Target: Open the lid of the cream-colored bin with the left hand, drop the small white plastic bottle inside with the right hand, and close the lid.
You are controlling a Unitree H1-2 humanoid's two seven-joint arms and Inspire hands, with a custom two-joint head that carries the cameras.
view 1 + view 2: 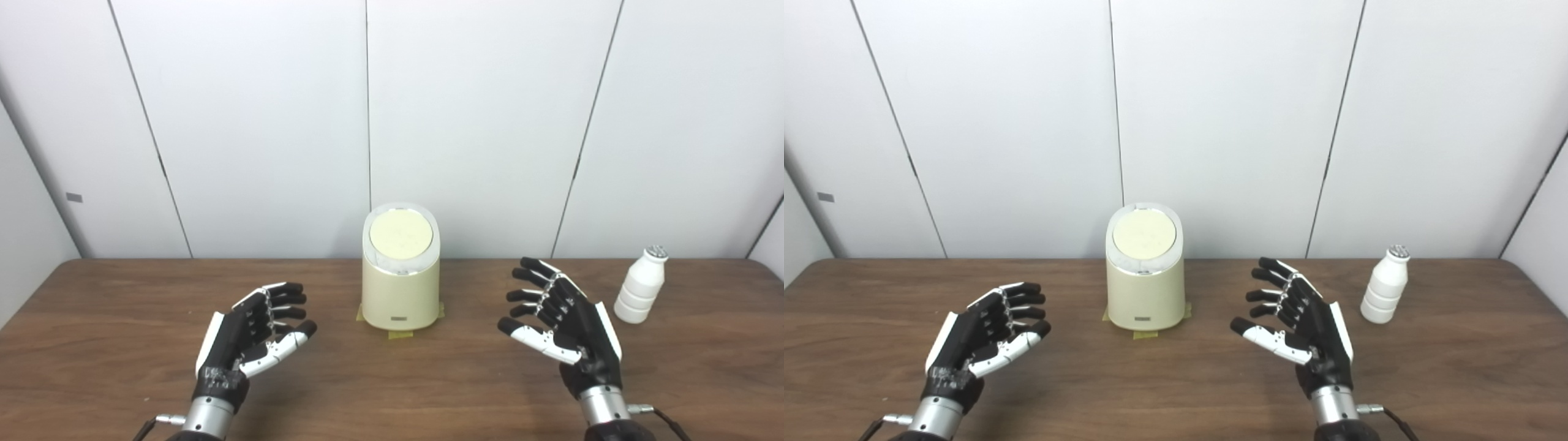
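The cream-colored bin stands upright at the middle back of the wooden table, its round lid shut and tilted toward me. The small white plastic bottle stands upright at the back right, silver cap on top. My left hand hovers open over the table to the left and in front of the bin, palm inward. My right hand hovers open to the right of the bin, between bin and bottle, palm inward. Neither hand touches anything.
Yellow tape marks the bin's spot under its base. The brown wooden table runs to white wall panels just behind the bin and bottle.
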